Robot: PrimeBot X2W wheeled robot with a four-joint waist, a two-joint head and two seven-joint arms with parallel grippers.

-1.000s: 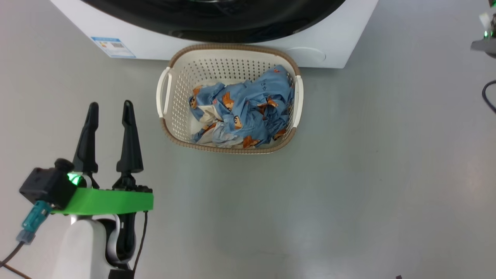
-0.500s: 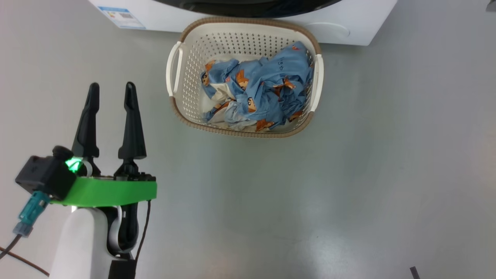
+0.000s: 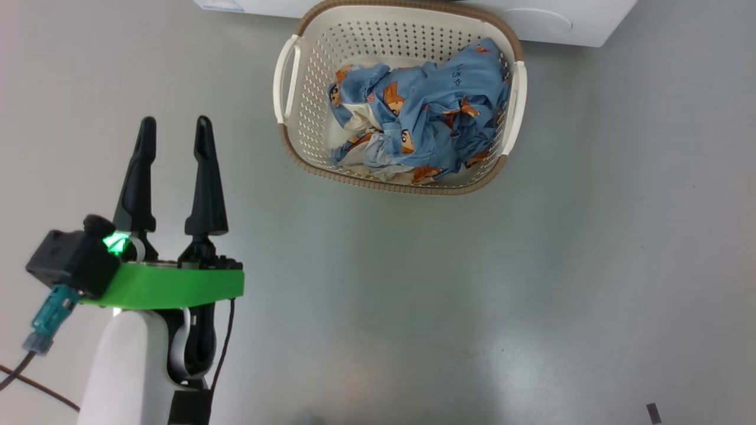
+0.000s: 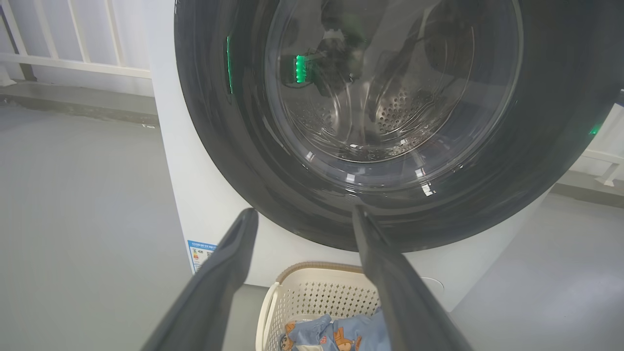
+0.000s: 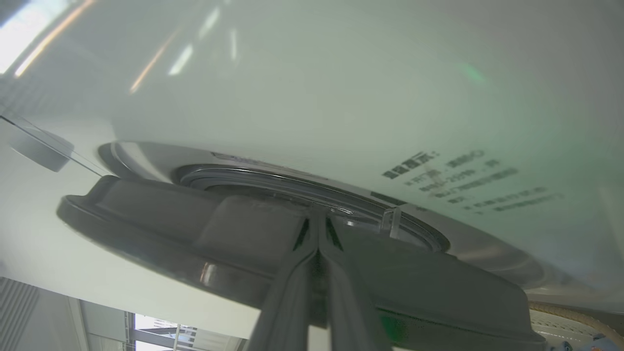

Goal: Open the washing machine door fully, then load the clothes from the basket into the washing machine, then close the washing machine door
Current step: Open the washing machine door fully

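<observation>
Laundry area: washing machine [image 4: 185,204], basket [image 3: 307,88] of clothes [image 3: 425,118], grey floor [image 3: 472,295].

The right gripper [image 5: 318,220] comes up from the bottom of the picture. Its two long dark fingers are pressed tight together, so the jaws are closed with nothing between them. The tips sit right at the edge of the washing machine door [image 5: 195,229], seen from the side as a wide, shiny dark rim. Behind the rim is a grey ring [image 5: 273,178]. A small clear hook [image 5: 392,222] sticks up just beside the fingers. The big white washing machine [image 5: 292,83] has some blurry dark writing [image 5: 463,183] on it. In the bottom right corner are the brown rim of the basket [image 5: 570,309] and a bit of the blue clothes [image 5: 604,344].
</observation>
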